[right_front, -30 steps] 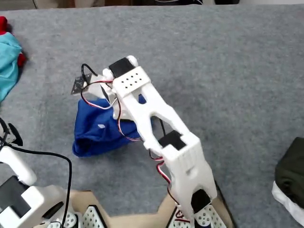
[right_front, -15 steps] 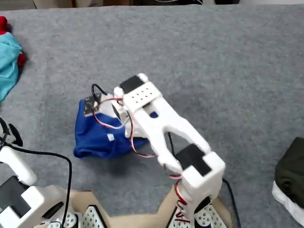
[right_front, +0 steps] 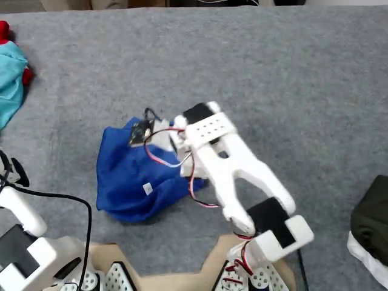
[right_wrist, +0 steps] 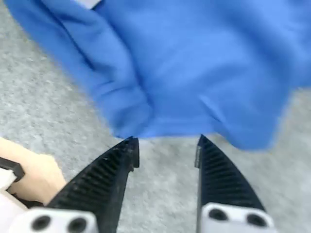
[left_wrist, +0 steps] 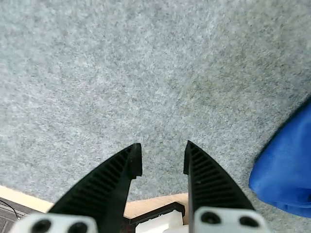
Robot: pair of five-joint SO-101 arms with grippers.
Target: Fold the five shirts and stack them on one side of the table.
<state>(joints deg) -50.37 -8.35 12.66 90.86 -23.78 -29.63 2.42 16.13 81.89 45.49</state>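
Since the right gripper (right_wrist: 165, 141) backed off toward its base, jaws spread, the blue shirt (right_front: 136, 182) got drawn out into a wider, flatter folded bundle near the table's (right_front: 291, 91) front. Left gripper (left_wrist: 163, 153) is spread too, idle beside it.

A grey table (right_front: 291, 91) carries a blue shirt (right_front: 130, 182), teal shirt (right_front: 11, 79) and dark shirt (right_front: 371, 218).

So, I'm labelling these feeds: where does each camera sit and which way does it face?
High view: fixed above the table, looking down; shows the right arm over the blue shirt, left arm at the near edge.
Left wrist view: on that wrist, facing table past the open left gripper.
Right wrist view: on that wrist, facing the shirt past the open right gripper.
Shared: all three show the blue shirt.
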